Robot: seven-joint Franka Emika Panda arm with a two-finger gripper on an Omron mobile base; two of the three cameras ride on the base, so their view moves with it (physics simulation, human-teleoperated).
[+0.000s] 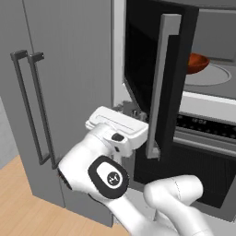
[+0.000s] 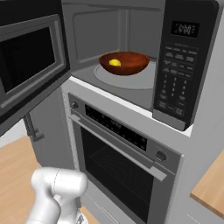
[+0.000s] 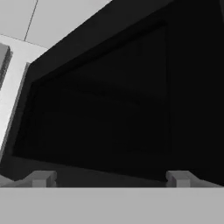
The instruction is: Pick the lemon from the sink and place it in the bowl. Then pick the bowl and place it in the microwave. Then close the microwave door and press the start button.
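The microwave (image 2: 179,65) stands open, and the reddish-brown bowl (image 2: 124,62) sits on its round turntable with the yellow lemon (image 2: 114,62) inside it. From the left base view the bowl (image 1: 197,63) peeks out past the door's edge. The black microwave door (image 1: 159,83) is swung outward; the same microwave door (image 2: 30,57) juts out at the left of the right base view. My gripper (image 1: 130,110) is open and empty, low behind the door's outer face. In the hand view the gripper (image 3: 110,178) points at that dark panel (image 3: 109,109) from close by. The sink is out of view.
Below the microwave is an oven (image 2: 118,166) with a black control strip and a dark window. A tall grey cabinet with two dark vertical handles (image 1: 32,106) stands to the left. Wooden floor (image 1: 23,203) lies beneath.
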